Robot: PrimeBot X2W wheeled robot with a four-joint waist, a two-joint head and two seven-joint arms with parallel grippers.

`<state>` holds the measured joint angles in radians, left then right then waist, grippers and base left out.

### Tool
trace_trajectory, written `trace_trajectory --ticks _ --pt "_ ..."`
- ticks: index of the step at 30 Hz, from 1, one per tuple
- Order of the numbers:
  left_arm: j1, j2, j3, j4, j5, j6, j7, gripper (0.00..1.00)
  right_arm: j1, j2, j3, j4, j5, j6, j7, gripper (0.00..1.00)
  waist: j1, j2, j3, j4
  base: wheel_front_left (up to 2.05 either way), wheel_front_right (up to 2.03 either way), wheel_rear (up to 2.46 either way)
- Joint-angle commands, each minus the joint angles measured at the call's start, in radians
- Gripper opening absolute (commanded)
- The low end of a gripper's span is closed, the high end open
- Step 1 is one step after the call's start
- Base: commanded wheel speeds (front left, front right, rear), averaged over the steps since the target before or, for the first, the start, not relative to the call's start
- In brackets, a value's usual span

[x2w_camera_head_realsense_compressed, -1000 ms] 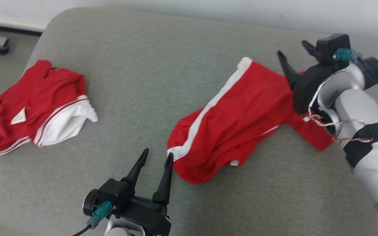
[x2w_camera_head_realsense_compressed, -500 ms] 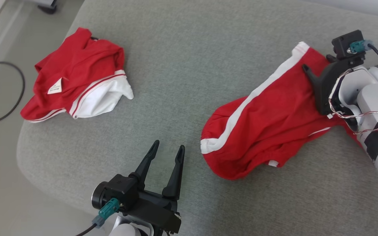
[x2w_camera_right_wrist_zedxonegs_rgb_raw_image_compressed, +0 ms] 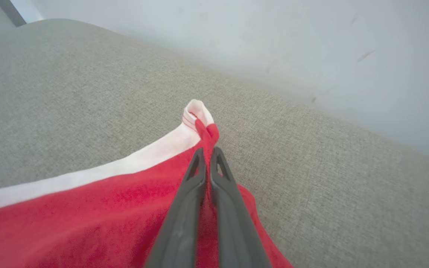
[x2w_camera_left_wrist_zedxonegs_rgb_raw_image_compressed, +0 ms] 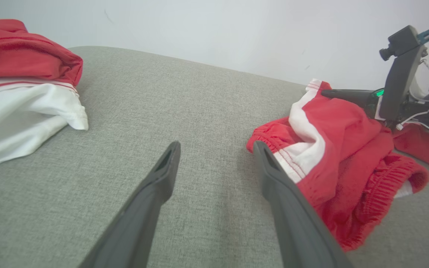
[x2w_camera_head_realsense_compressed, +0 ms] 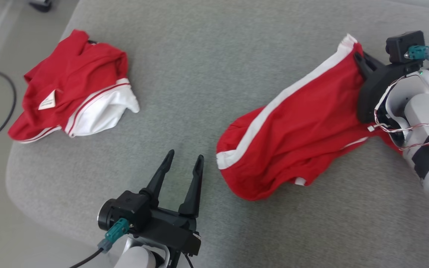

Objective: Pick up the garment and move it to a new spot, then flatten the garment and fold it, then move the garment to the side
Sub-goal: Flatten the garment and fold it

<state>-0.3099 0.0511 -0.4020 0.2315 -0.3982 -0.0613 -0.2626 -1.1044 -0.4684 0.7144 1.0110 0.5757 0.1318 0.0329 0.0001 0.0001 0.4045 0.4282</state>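
Nearest the robot, at 6 o'clock in the head view, the left end effector (x2w_camera_head_realsense_compressed: pixel 185 154) hovers over the front of the grey cushion (x2w_camera_head_realsense_compressed: pixel 199 56). Its two fingers are spread wide and nothing is between them.

The garment (x2w_camera_head_realsense_compressed: pixel 300 126), red shorts with a white side stripe, starts just beside that end effector toward 2 o'clock. The gathered elastic end is the near one, and in the left wrist view it sits right next to the right-hand finger without clearly touching it. From there the long axis of the garment runs up and away, roughly from 7 o'clock to 1 o'clock, with the white stripe following the same line.

At the far end, about 1 o'clock, the right end effector (x2w_camera_right_wrist_zedxonegs_rgb_raw_image_compressed: pixel 207 150) is clamped tight on the far red corner, just where the stripe ends, and the cloth bunches up past its fingertips.

So the right arm has the far end and the left arm is the nearer one to the free elastic end. A lift will probably drag that loose end along the 7-to-1 line.

A second red and white garment (x2w_camera_head_realsense_compressed: pixel 69 89) lies well apart at 10 o'clock.
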Motion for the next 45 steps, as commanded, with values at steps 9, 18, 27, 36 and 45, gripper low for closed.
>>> trace_trajectory --ticks 9,18,27,36,45 --pt "0.007 0.0 0.058 0.038 0.052 -0.021 -0.003 1.0 0.061 0.044 -0.033 -0.124 0.103 -0.002 -0.226 0.0 -0.0001 -0.0001 -0.12 -0.18 0.0 0.0 0.0" --pt "0.054 0.0 0.146 0.066 0.084 -0.037 -0.003 1.0 0.258 -0.013 -0.076 -0.369 0.205 -0.002 -0.273 0.0 -0.0001 -0.0001 -0.212 -0.331 0.0 0.0 0.0" --pt "0.089 0.0 0.197 0.083 0.102 -0.051 -0.003 1.0 0.584 -0.043 -0.198 -0.565 0.23 -0.002 -0.262 0.0 -0.0001 -0.0001 -0.267 -0.403 0.0 0.0 0.0" --pt "0.113 0.0 0.216 0.108 0.122 -0.059 -0.003 1.0 0.79 0.025 -0.332 -0.516 0.125 -0.002 -0.265 1.0 -0.0001 -0.0001 -0.302 -0.407 0.0 0.0 0.0" --pt "0.158 -0.001 0.276 0.089 0.152 -0.05 -0.003 1.0 0.819 0.142 -0.577 -0.607 -0.155 -0.002 -0.298 1.0 -0.0001 -0.0001 -0.331 -0.407 0.0 0.0 0.0"
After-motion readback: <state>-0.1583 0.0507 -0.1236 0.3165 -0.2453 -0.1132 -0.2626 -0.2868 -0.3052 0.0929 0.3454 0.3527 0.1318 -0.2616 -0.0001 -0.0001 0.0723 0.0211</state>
